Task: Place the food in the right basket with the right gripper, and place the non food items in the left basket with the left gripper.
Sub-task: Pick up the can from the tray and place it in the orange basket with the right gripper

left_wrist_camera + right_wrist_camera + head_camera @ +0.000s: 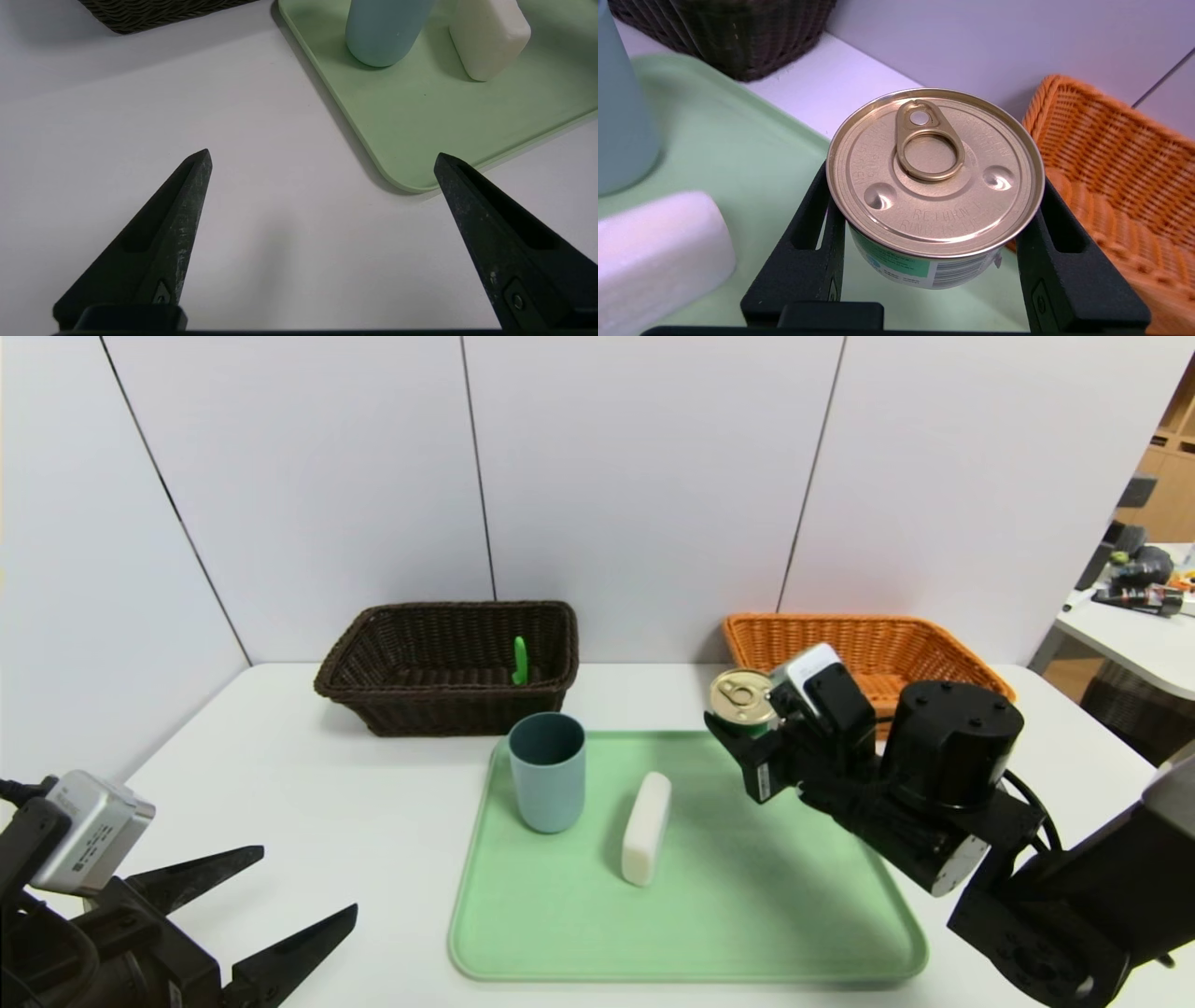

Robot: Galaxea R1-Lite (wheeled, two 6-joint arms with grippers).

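My right gripper (747,733) is shut on a small food can (742,702) with a gold pull-ring lid and a green label (896,266). The can hangs above the far right corner of the green tray (747,915), close to the orange right basket (878,649). A blue-grey cup (548,770) and a white soap bar (646,828) stand on the tray. The dark brown left basket (448,663) holds a green item (519,660). My left gripper (308,887) rests open over the table's near left, with nothing between its fingers (187,205).
The white table (308,775) runs to a pale panelled wall behind both baskets. A second table with clutter (1139,588) stands at the far right. In the left wrist view the tray's near corner (406,182) lies just ahead of the open fingers.
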